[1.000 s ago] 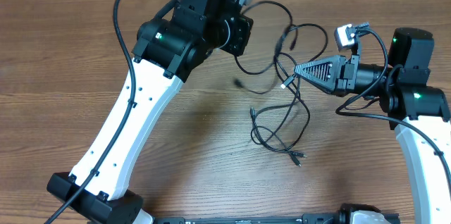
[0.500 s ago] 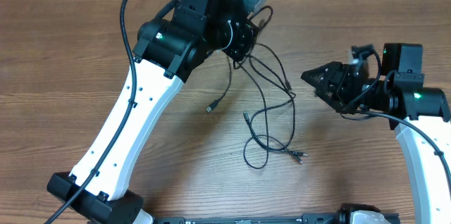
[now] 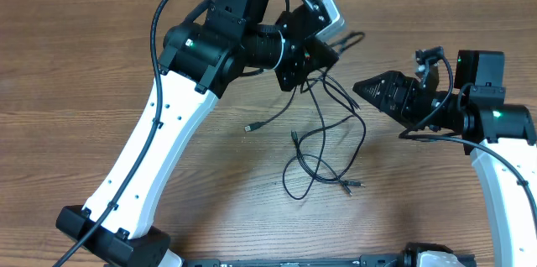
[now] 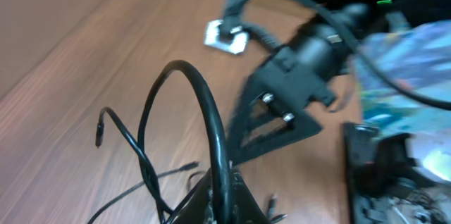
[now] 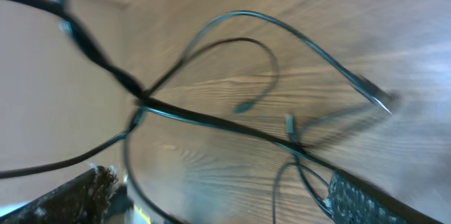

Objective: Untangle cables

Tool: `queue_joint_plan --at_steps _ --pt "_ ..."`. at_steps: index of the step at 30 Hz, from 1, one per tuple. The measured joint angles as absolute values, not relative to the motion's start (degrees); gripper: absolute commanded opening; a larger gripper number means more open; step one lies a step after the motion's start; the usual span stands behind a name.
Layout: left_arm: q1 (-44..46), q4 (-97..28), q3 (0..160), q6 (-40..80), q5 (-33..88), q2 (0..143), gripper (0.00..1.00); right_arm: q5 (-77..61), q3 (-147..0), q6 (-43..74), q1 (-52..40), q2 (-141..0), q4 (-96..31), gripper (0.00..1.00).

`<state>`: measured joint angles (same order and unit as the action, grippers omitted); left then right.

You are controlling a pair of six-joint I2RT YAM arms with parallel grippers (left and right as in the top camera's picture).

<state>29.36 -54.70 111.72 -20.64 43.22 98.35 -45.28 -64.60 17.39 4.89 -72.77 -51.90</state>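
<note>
The cables (image 3: 323,145) are thin black cords. They hang from my left gripper (image 3: 317,55) and spread in loops on the wooden table, with plug ends at the left (image 3: 250,127) and front (image 3: 352,185). The left gripper (image 4: 224,199) is shut on the cables; one cord (image 4: 204,111) arches up from its jaws. My right gripper (image 3: 362,91) points left, just right of the hanging cords, and stands open with nothing held. In the right wrist view its gripper (image 5: 218,185) is spread wide, and the cables (image 5: 211,118) cross the table ahead of it without touching the fingers (image 5: 359,199).
The wooden table (image 3: 84,65) stretches left and front of the bundle. The left arm's white link (image 3: 151,149) slants across the left half. Thick black robot cables (image 3: 164,15) loop over the arm. The right arm's base (image 3: 503,175) is at the right edge.
My right gripper has opened, let go of the cables and drawn back slightly right. The left gripper has swung right with the cables, and the loops have slid left and forward.
</note>
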Motion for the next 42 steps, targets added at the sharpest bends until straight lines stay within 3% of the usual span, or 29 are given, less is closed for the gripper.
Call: queue_joint_plan --at_steps 9,18,21,23,26,27,32,42 --pt "29.4 -54.2 111.7 -23.1 60.2 98.3 0.04 -54.8 -64.6 10.0 4.9 -72.8 -47.0 0.93" --pt "30.3 -51.8 111.7 -20.4 66.2 98.3 0.04 -62.9 -64.6 6.6 4.8 -72.8 -41.3 0.91" --pt "31.8 -50.6 111.7 -17.8 66.7 98.3 0.04 -64.4 -64.6 5.7 4.8 -72.8 -39.0 0.77" --pt "32.9 -50.1 111.7 -16.8 66.9 98.3 0.04 -65.2 -64.6 5.2 4.8 -72.8 -37.5 0.59" --pt "34.2 -49.6 111.7 -16.0 67.0 98.3 0.04 -66.5 -64.6 4.5 4.8 -72.8 -35.7 0.08" --pt "34.5 -49.3 111.7 -15.7 67.0 98.3 0.04 -66.7 -64.6 4.5 4.8 -72.8 -35.6 0.04" --pt "34.3 -46.3 111.7 -8.3 61.2 98.3 0.04 -67.5 -64.6 4.5 4.8 -72.8 -37.4 0.04" --pt "30.9 -48.4 111.7 26.9 22.8 98.3 0.04 -75.0 -64.6 2.4 4.8 -72.8 -39.6 0.04"
